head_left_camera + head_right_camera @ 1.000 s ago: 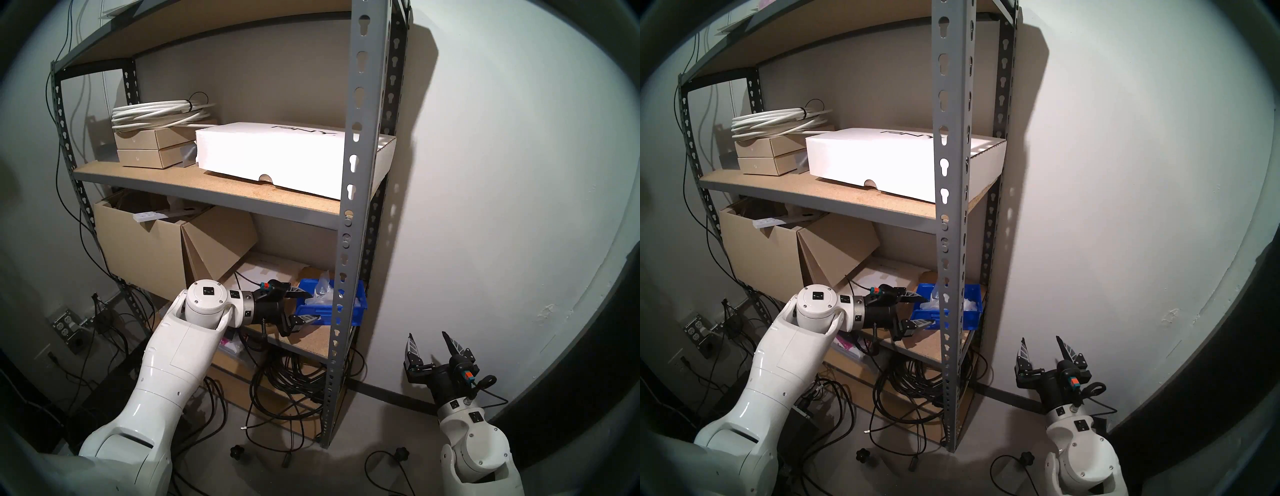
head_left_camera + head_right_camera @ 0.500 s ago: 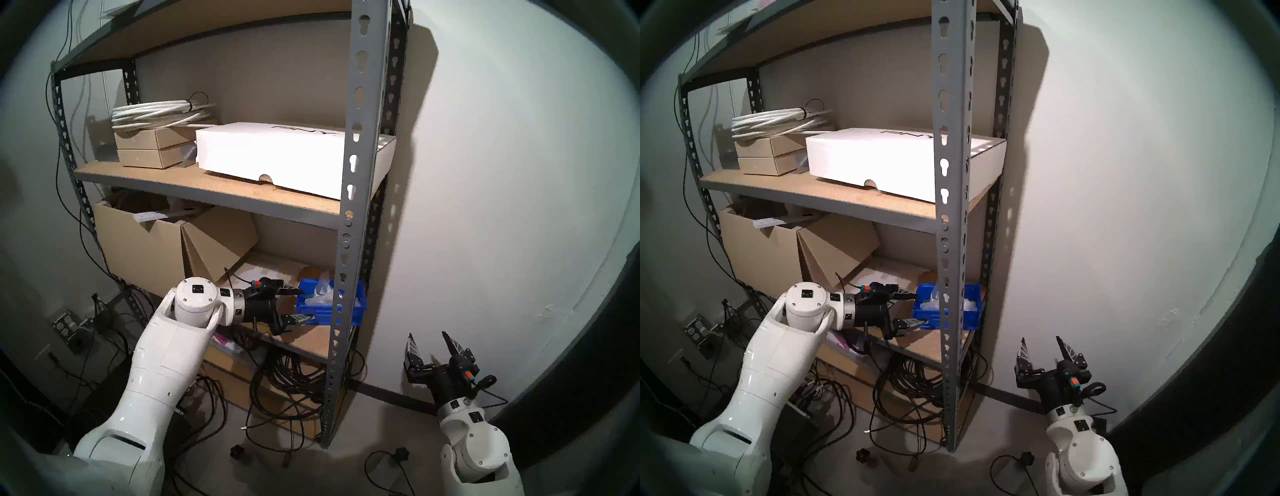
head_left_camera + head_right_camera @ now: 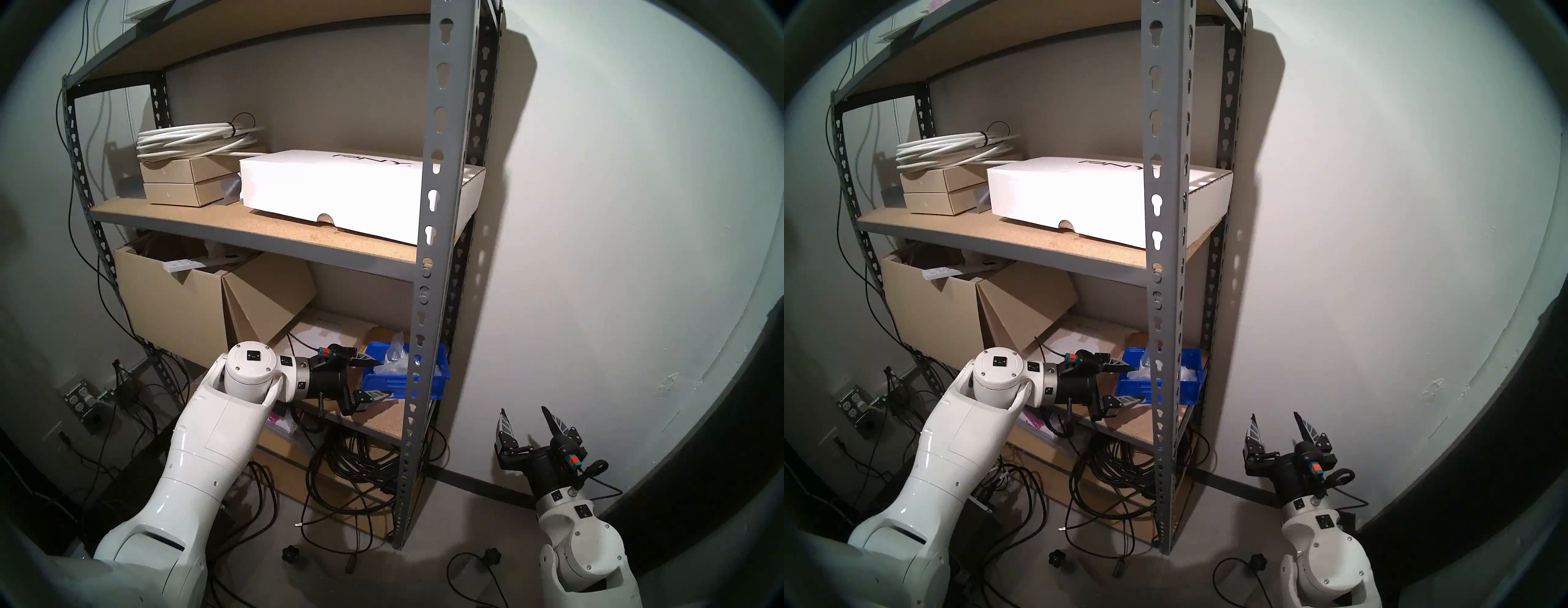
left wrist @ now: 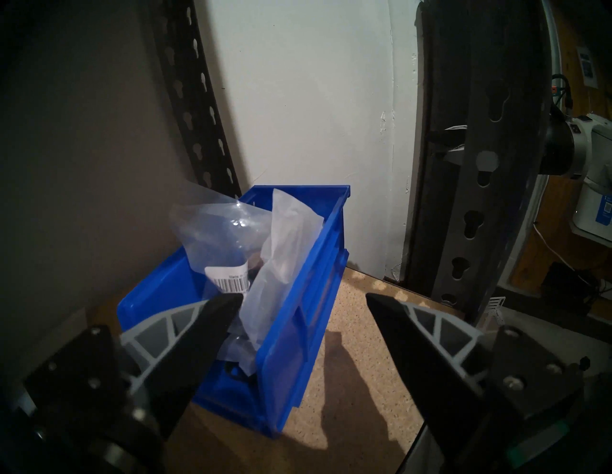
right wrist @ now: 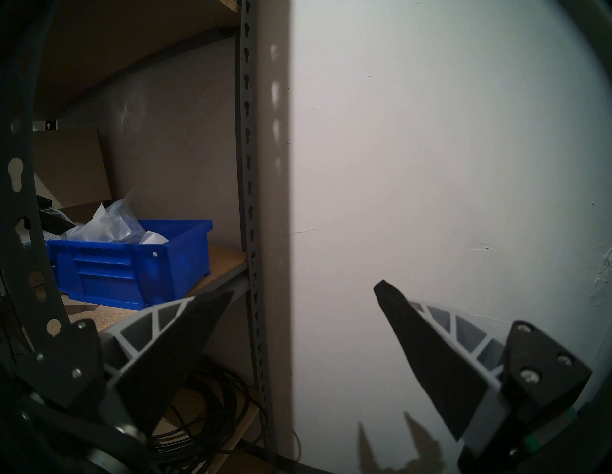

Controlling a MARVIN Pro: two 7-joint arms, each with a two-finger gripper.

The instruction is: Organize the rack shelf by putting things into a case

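Note:
The grey rack shelf (image 3: pixel 437 170) has tan boards. The blue case (image 3: pixel 437 378) stands at the right end of a low board (image 3: pixel 373 418), partly behind the front upright. It holds clear plastic bags (image 4: pixel 288 238), one with a white barcode label (image 4: pixel 231 281). The bags stick up above the rim in the right wrist view (image 5: pixel 112 221). My left gripper (image 3: pixel 379 378) is open and empty at the case's near left end. In the left wrist view (image 4: pixel 301 298) one finger is over the case's inside and the other outside its side wall (image 4: pixel 291 331). My right gripper (image 3: pixel 524 418) is open and empty, low by the wall, right of the rack.
An open brown cardboard box (image 3: pixel 169 305) stands left of the case, with a white flat sheet (image 3: pixel 331 329) behind my left gripper. A white flat box (image 3: pixel 331 191) and a white cable coil (image 3: pixel 191 138) are one shelf up. Black cable coils (image 3: pixel 352 467) hang below.
My left arm drew back to the left half a second ago, then came forward again to the case's left end. Its gripper stayed open. The right arm has not moved.

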